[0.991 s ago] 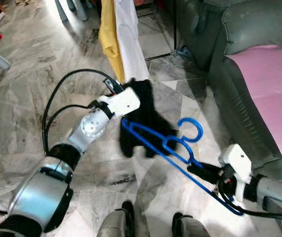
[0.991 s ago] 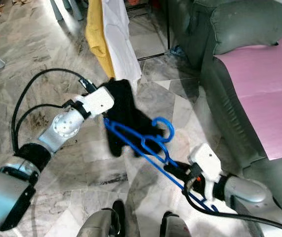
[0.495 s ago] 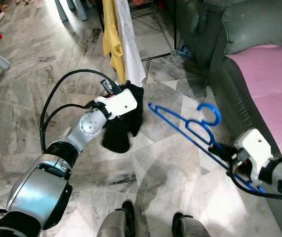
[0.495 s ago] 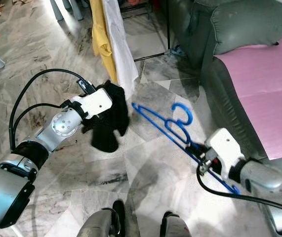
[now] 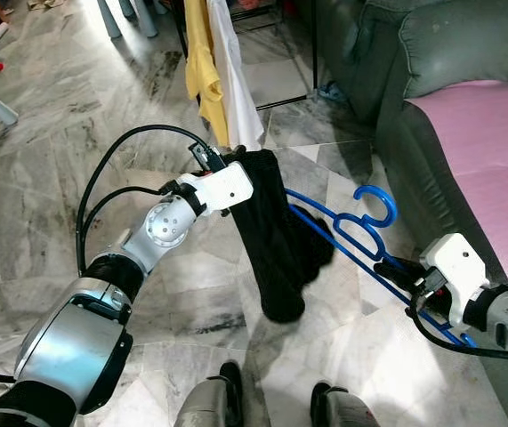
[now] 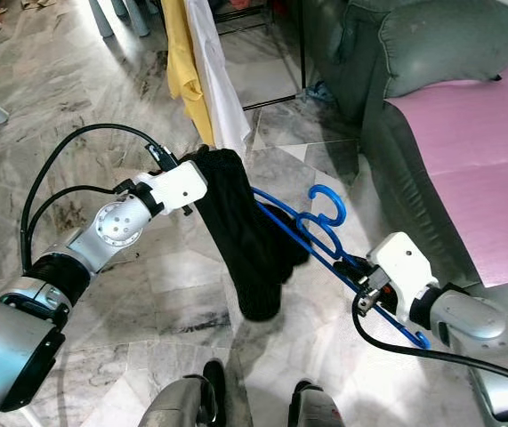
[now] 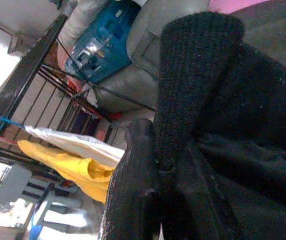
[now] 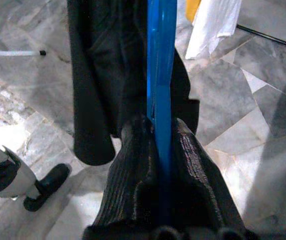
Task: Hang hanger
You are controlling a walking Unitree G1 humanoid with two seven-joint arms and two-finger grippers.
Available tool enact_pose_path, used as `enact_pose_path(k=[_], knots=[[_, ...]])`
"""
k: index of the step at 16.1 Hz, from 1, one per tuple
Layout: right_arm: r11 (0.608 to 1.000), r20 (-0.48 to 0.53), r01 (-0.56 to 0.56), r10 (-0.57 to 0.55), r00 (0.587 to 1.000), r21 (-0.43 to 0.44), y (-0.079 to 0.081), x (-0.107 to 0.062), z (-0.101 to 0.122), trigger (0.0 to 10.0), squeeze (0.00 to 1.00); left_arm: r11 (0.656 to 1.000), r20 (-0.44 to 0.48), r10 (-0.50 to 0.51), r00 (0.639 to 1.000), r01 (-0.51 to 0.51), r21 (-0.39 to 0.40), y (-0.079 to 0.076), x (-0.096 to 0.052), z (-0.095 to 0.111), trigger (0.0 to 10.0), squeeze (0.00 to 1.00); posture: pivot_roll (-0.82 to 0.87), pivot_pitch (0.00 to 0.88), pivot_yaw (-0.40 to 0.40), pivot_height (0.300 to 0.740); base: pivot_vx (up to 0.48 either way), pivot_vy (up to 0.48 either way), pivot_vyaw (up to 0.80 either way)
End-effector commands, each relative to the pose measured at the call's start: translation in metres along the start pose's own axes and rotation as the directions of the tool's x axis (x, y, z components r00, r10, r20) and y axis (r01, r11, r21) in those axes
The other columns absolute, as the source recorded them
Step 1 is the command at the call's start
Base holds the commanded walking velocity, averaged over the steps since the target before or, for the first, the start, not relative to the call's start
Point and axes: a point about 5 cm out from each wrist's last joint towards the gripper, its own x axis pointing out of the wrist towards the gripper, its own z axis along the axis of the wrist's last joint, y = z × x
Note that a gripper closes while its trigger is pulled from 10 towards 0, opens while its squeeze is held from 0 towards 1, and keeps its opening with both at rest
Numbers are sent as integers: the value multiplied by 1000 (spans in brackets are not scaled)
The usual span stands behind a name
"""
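Note:
A black knit garment (image 5: 278,251) hangs long from my left gripper (image 5: 250,166), which is shut on its top edge at mid-height above the marble floor. In the left wrist view one black finger (image 7: 132,190) presses into the knit fabric (image 7: 233,125). A blue plastic hanger (image 5: 358,229) is held by its lower bar in my right gripper (image 5: 391,269), hook pointing up. The hanger's far arm reaches the garment and passes behind or into it. The right wrist view has both fingers (image 8: 132,185) shut on the blue bar (image 8: 161,90), with the garment (image 8: 95,75) just beyond.
A drying rack behind carries a yellow garment (image 5: 202,62) and a white one (image 5: 233,76). A grey-green sofa (image 5: 431,53) with a pink sheet (image 5: 494,151) stands at the right. My feet (image 5: 209,405) are on the floor below.
The black garment was bunched at my left gripper and apart from the hanger; now it hangs full length over the hanger's far arm. The right gripper and hanger shifted and turned somewhat.

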Motion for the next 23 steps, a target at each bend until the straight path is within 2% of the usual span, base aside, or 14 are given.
enact_pose_path(k=[1, 3, 5, 13, 17, 20, 23], knots=[[1000, 2, -9, 9, 1000, -8, 1, -3, 0, 10000, 0, 1000, -28, 0, 1000, 0, 20, 4, 0, -3, 10000, 0, -151, 250, 159, 740, 0, 0, 0], [1000, -2, -6, 6, 1000, -14, -2, -7, 1, 10000, 0, 999, -90, -22, 996, 26, 42, 1, -2, -11, 10000, 0, -152, 250, 164, 740, 0, 0, 0], [999, -10, -34, 34, 999, -12, 1, -7, 1, 10000, 0, 998, -113, -31, 993, 37, 49, 1, -3, -14, 10000, 0, -148, 249, 165, 740, 0, 0, 0], [991, -4, -132, 132, 991, 15, 14, -6, 4, 10000, 0, 997, -144, -49, 988, 57, 54, -4, -7, -20, 10000, 0, -150, 253, 163, 740, 0, 0, 0], [991, -4, -130, 130, 992, 19, 14, -4, 4, 10000, 0, 998, -105, -38, 994, 42, 38, -1, -4, -14, 10000, 0, -151, 253, 163, 740, 0, 0, 0], [990, -5, -142, 142, 990, 15, 15, -4, 6, 10000, 0, 999, -127, -30, 991, 36, 40, 2, -5, -17, 10000, 0, -154, 253, 165, 740, 0, 0, 0], [989, -46, -149, 149, 988, 6, 16, -9, 1, 10000, 0, 998, -192, -18, 981, 31, 63, 5, -9, -26, 10000, 0, -156, 254, 167, 740, 0, 0, 0]])
